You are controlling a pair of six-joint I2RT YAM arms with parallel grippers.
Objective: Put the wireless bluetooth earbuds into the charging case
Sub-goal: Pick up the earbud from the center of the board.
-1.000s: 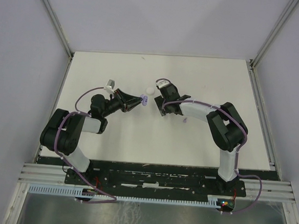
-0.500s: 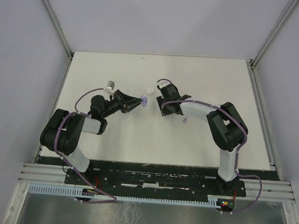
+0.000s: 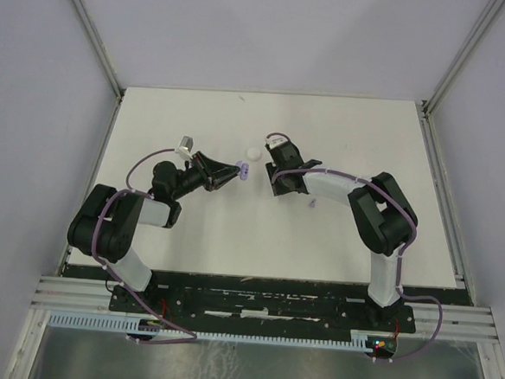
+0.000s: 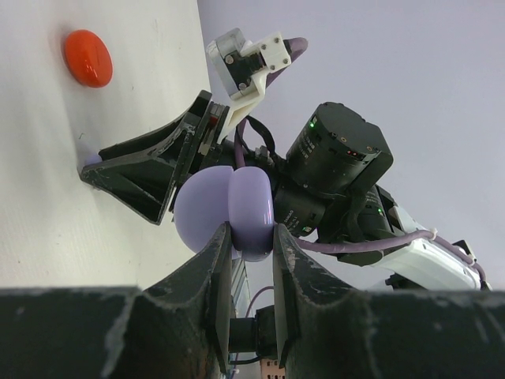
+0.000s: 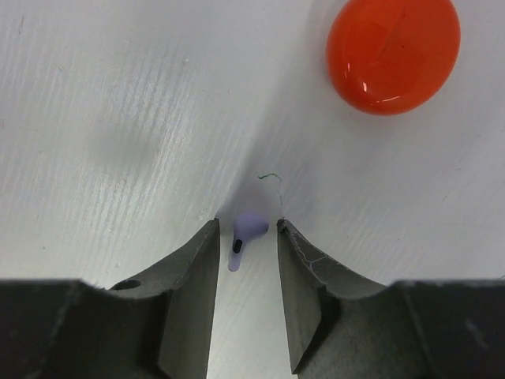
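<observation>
White tabletop (image 5: 118, 95), right tool (image 5: 246, 224) astride purple earbud (image 5: 251, 227)

The pale purple earbud (image 5: 248, 230) is closely flanked by the fingers (image 5: 193, 284) of the right gripper (image 5: 247, 229), so only narrow gaps are found at its sides. Beyond the earbud, bare table (image 5: 118, 95) is seen, bounded up and to the right by a red disc (image 5: 393, 52) set well apart. On the earbud's side toward the left arm, passage is narrowed by the left gripper (image 4: 251, 241), clamped on the pale purple charging case (image 4: 237, 207).
</observation>
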